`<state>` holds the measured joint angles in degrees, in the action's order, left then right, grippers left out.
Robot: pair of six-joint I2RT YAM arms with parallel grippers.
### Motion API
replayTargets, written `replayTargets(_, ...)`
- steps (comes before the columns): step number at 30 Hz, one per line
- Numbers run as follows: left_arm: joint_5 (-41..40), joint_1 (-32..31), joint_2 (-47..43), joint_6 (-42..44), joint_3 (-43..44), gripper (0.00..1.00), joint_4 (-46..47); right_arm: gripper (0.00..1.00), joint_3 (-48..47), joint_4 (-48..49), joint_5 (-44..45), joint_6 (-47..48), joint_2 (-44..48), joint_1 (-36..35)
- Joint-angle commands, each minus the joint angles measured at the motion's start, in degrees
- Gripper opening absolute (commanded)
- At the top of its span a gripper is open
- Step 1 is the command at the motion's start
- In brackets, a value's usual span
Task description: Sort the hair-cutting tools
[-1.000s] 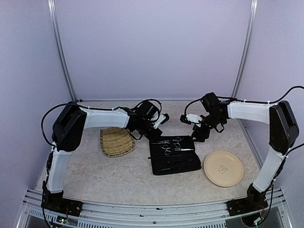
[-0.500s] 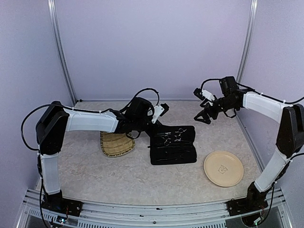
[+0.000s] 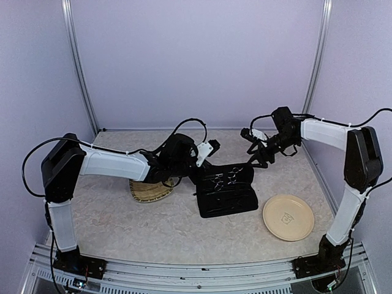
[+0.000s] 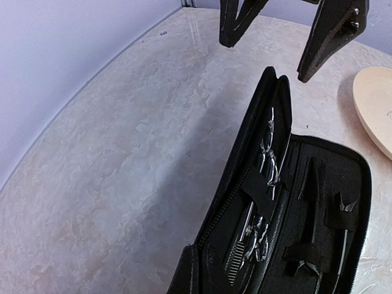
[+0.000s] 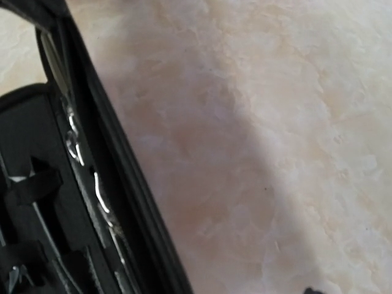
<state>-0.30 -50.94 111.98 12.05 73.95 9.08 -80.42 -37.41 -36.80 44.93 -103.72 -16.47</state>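
My left gripper (image 3: 195, 170) is raised beside the zip case (image 3: 228, 195), jaws together; my right gripper (image 4: 265, 61) hovers above it, fingers apart.

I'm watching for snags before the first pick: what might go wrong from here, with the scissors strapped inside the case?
1. The case has its far half tilted up, right under the open right gripper. If that half flops down, the fingers may miss or get caught.
2. The scissors sit under straps, so pulling on them might drag the whole case rather than free them.
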Motion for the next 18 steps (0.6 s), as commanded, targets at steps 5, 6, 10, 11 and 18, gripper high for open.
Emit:
replayTargets(5, 1.1, -0.2, -1.3, 2.4, 0.1, 0.0, 6.9, 0.75, -9.0, -7.5, -0.6, 6.2, -6.9, -1.8)
replayTargets(6, 0.9, -0.1, -1.2, 2.5, 0.1, 0.0, 7.2, 0.75, -10.2, -8.7, -0.6, 6.8, -8.0, -2.0)
replayTargets(10, 1.0, 0.2, -0.7, 3.7, 0.3, 0.0, 9.1, 0.73, -14.7, -12.5, -1.6, 8.1, -11.6, -2.9)
replayTargets(11, 0.9, 0.3, -0.4, 4.0, 0.6, 0.0, 9.6, 0.72, -15.5, -13.3, -1.7, 8.2, -12.3, -3.1)
replayTargets(18, 0.7, 0.6, 1.9, 5.3, 2.4, 0.0, 9.8, 0.54, -18.3, -16.8, -2.9, 9.2, -14.6, -4.4)
